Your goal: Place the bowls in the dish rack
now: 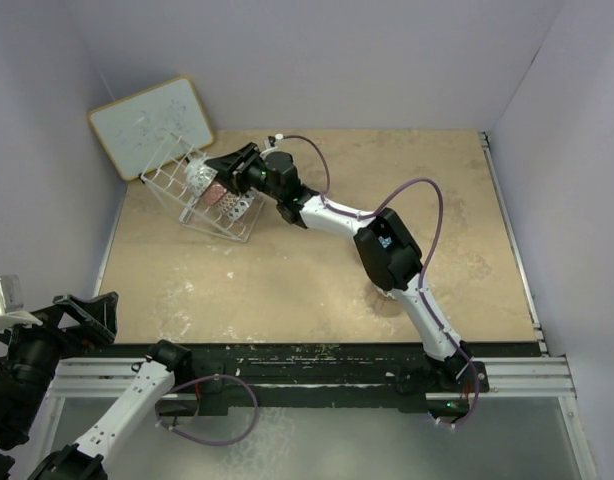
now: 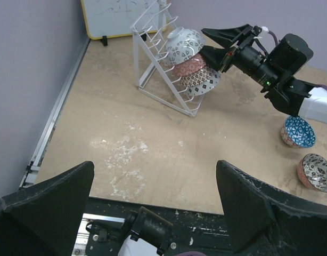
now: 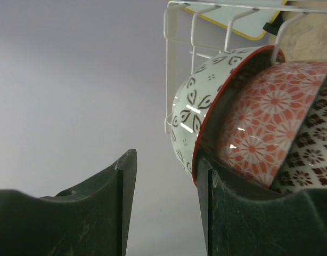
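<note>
At the dish rack [image 2: 153, 58], right hand [image 3: 164, 160] gapes beside racked bowls [image 2: 186, 45]; left hand [image 2: 154, 165] gapes too.

You see glossy glazed ceramic on the bowls [image 3: 193, 114], glints on white and red alike, against the smooth white-coated wire of the dish rack [image 2: 155, 66]. Your table [image 1: 287, 290] is matt, scuffed tan board with chalky smears; the right gripper [image 3: 165, 154] is matt black, grainy plastic.
</note>
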Controlling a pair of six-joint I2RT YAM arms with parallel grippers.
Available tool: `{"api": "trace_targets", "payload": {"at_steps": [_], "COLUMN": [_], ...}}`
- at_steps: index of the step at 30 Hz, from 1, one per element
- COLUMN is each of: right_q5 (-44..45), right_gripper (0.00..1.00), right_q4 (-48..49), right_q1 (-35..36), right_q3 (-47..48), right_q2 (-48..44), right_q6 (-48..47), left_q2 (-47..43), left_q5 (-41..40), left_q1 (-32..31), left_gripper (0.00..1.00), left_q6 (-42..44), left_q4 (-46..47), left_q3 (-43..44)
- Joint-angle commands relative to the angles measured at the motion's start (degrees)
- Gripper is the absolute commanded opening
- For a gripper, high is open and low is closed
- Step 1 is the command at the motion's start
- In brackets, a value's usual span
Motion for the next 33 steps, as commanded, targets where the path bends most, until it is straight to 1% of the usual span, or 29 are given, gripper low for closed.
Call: {"api": "trace_targets", "payload": {"at_steps": [1, 6, 11, 17, 33], "right_q5": [-0.82, 0.50, 2.55, 2.72, 4.84], "right_gripper": [0.51, 0.51, 0.51, 0.51, 0.51], "right_q4": [-1.85, -4.65, -11.11, -14.87, -14.10], "right_q1": [-0.14, -0.13, -0.13, -0.20, -0.14], "right_q3": [5.92, 5.39, 5.72, 5.96, 0.98], "right_q2": [0.28, -0.88, -3.25, -3.68, -8.27], "right_q6": [-1.19, -2.01, -5.43, -6.38, -7.92], "left_q2": [-0.43, -0.31, -0.18, -0.49, -0.98], "left_q5": [-0.46, -0.90, -0.90, -0.83, -1.19], "left_q1": [-0.26, -0.32, -0.50, -0.61, -0.78], "left_gripper": [0.99, 0.99, 0.99, 0.99, 0.99], "left_q6": [-0.60, -0.34, -0.11, -0.32, -0.66], "left_q4": [0.39, 0.47, 0.95, 1.44, 0.89], "left_q3": [0.74, 0.69, 0.50, -0.20, -0.27]}}
